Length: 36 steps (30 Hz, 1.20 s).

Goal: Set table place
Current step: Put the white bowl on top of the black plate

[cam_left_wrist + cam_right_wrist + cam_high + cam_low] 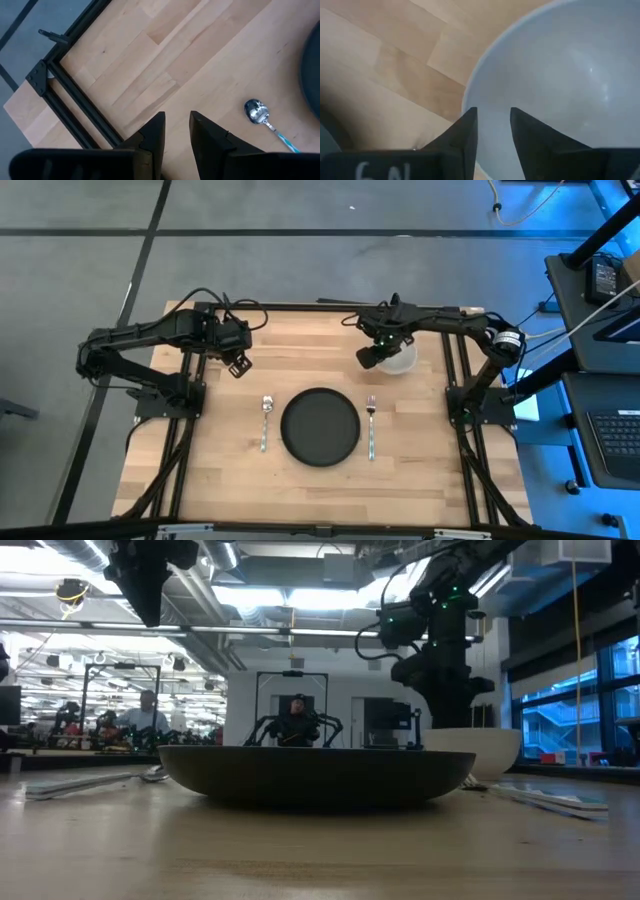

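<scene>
A white bowl (pixel 402 360) stands on its base on the pale wood table (pixel 240 480) at the far right; it also shows in the low view (pixel 480 752). My right gripper (pixel 372 358) is at the bowl's left rim, still part open. A black plate (pixel 320 426) lies in the middle of the table, with a spoon (pixel 266 420) to its left and a fork (pixel 371 425) to its right. My left gripper (pixel 238 364) hangs above the far left of the table, slightly open and empty. My right gripper is over the bowl's rim (pixel 466 102) on the side toward the table's left, one finger outside the wall and one inside (pixel 530 130). The fingers come from above, pointing straight down. The bowl stands upright with its base on the table.
The table's black frame (pixel 65 100) runs under my left gripper. The spoon (pixel 260 114) lies a short way off from that gripper. Bare wood lies near the front edge and between the plate and the far edge. People and other robot arms show in the room behind.
</scene>
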Motion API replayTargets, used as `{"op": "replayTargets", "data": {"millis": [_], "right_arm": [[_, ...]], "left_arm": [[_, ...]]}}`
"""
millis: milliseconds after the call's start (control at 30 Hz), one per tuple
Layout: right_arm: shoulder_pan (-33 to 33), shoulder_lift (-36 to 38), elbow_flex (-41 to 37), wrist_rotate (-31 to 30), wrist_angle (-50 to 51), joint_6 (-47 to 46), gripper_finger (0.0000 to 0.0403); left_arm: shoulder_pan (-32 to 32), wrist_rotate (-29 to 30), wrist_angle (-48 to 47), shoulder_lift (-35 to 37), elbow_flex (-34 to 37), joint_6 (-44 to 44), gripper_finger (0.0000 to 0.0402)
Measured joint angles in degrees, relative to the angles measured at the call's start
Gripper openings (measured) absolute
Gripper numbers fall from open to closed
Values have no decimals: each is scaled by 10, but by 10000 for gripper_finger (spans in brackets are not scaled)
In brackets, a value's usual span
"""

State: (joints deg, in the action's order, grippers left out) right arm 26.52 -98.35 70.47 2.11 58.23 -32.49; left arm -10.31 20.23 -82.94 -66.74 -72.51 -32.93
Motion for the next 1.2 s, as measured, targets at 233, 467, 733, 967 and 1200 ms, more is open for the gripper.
{"op": "replayTargets", "data": {"millis": [233, 467, 733, 967, 1200], "right_arm": [[0, 0, 25, 0, 0, 0, 118], [0, 0, 39, 0, -3, -2, 118], [-1, 0, 21, 0, -20, -36, 118], [-14, 0, 2, 0, -47, -50, 118], [-21, 0, -24, -5, -55, -77, 118]], "left_arm": [[0, 0, 0, 0, 0, 0, 82], [0, 0, 1, 0, 0, 0, 82], [0, 0, 1, 0, 0, 0, 82], [0, 0, 1, 0, 0, 0, 82], [0, 0, 2, 0, 0, 0, 82]]}}
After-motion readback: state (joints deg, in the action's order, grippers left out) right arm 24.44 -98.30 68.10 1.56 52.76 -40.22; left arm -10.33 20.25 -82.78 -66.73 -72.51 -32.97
